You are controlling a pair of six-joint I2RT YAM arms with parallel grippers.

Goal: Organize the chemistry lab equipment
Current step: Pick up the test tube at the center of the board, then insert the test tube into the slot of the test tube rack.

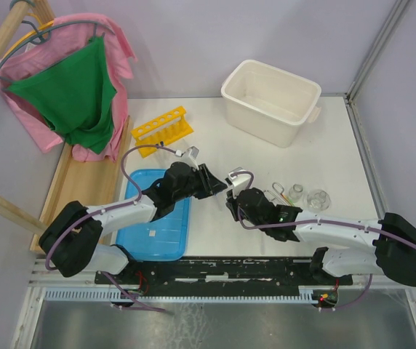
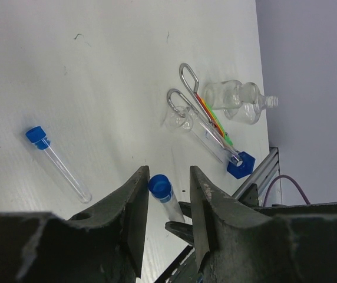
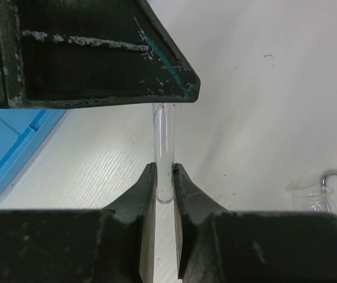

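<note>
My right gripper is shut on the bottom end of a clear tube and holds it above the table. The tube's blue cap sits between the open fingers of my left gripper, close to the left finger. The two grippers meet at mid-table, left and right. Another blue-capped tube lies on the table. Metal tongs, coloured rods, a tube with a blue hex cap and glass flasks lie together. The yellow rack stands at the back left.
A white tub stands at the back right. A flat blue lid lies at the front left, under the left arm. A wooden rack with pink and green cloth is at the far left. Flasks sit by the right arm.
</note>
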